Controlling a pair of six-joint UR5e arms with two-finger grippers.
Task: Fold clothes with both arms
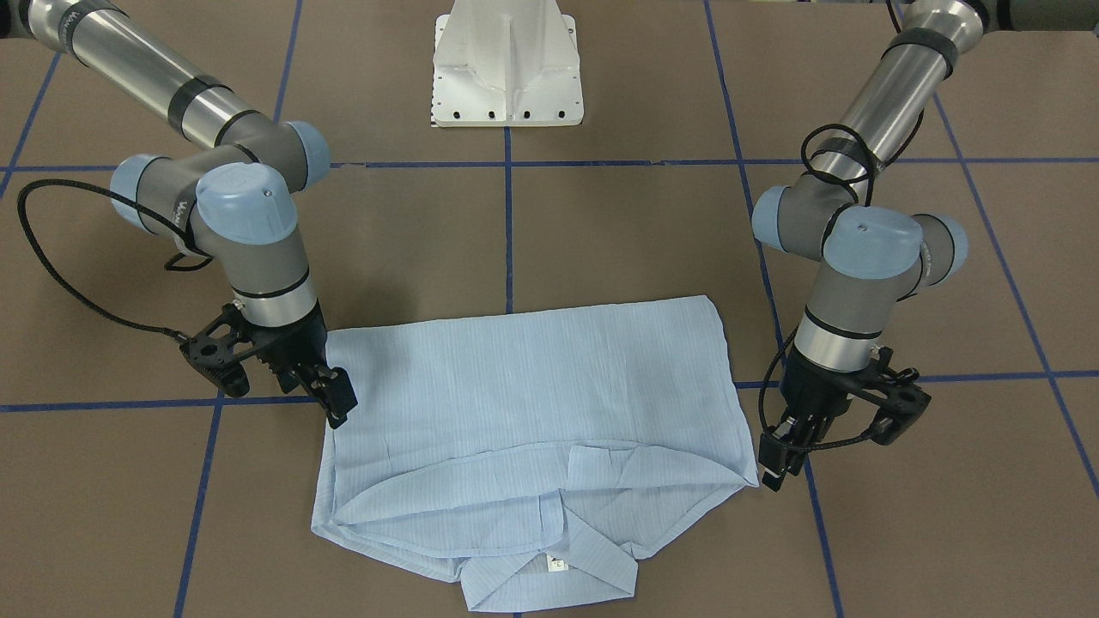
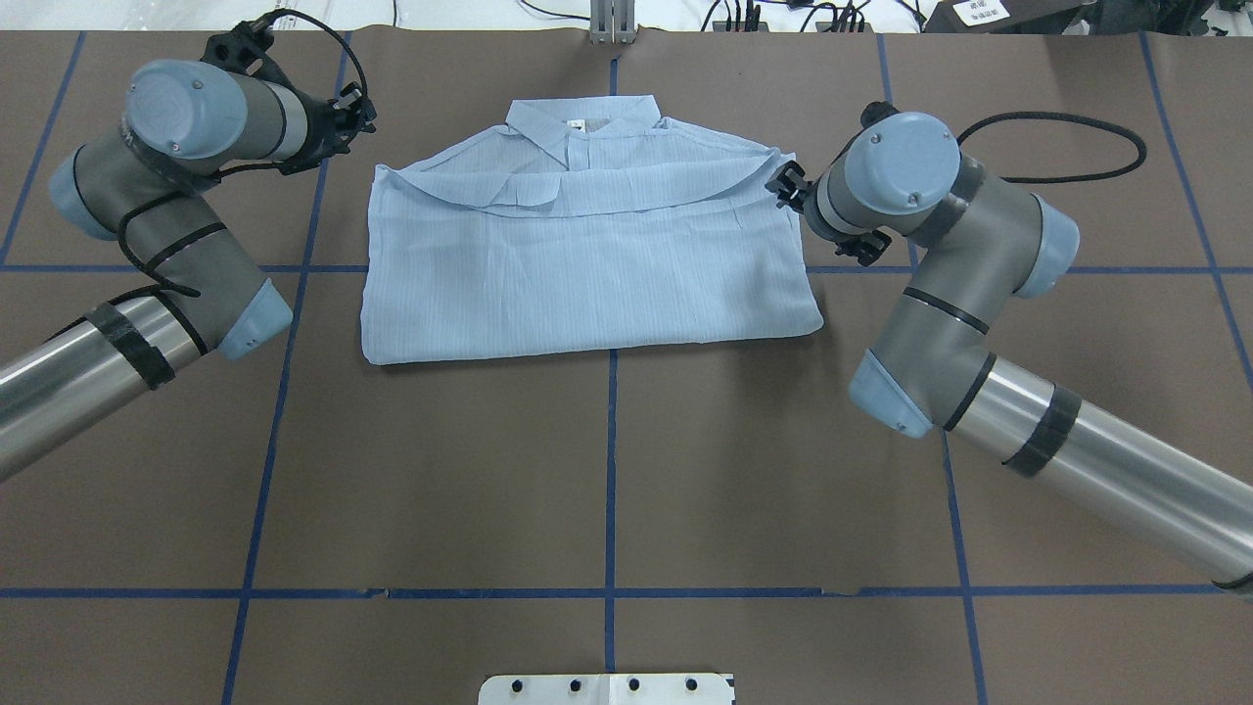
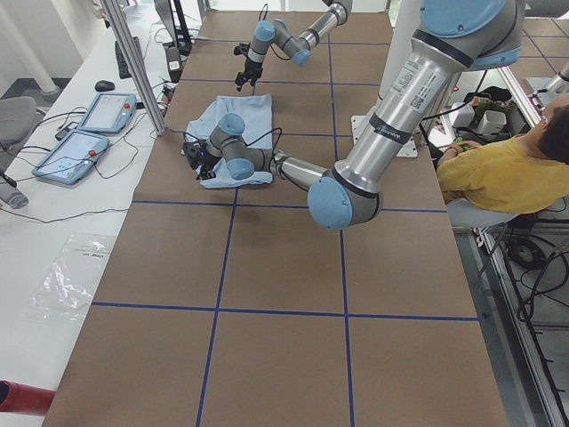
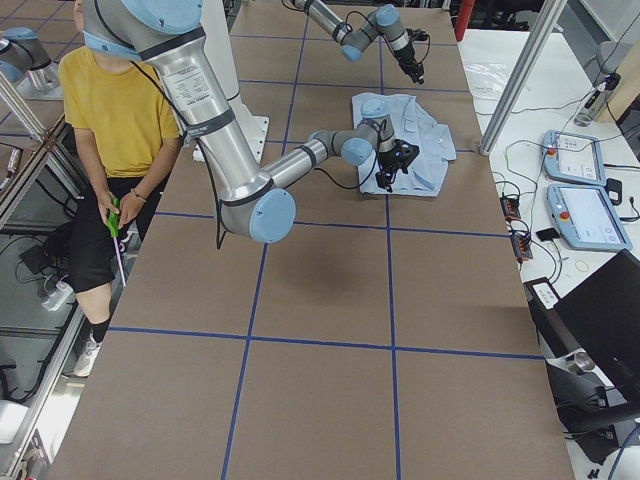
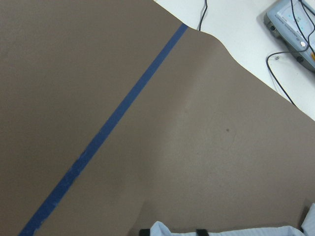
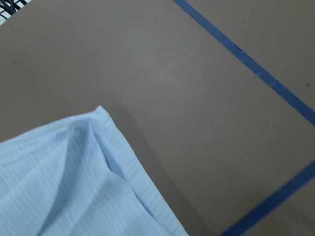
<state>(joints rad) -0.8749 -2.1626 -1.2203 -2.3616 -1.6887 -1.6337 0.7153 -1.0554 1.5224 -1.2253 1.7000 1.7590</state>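
Note:
The clothes are one light blue striped shirt lying flat on the brown table, its lower half folded up to the shoulders. The collar and tag point away from the robot. My left gripper hangs just off one shoulder corner. In the left wrist view its black fingertips stand apart with the shirt's edge between and behind them, so it is open. My right gripper sits at the other side edge and looks open, holding nothing. The shirt corner lies loose on the table in the right wrist view.
The white pedestal base stands at the robot's side of the table. Blue tape lines grid the brown surface. A seated person in a yellow top is beside the table. Teach pendants and cables lie on the white bench beyond the far edge.

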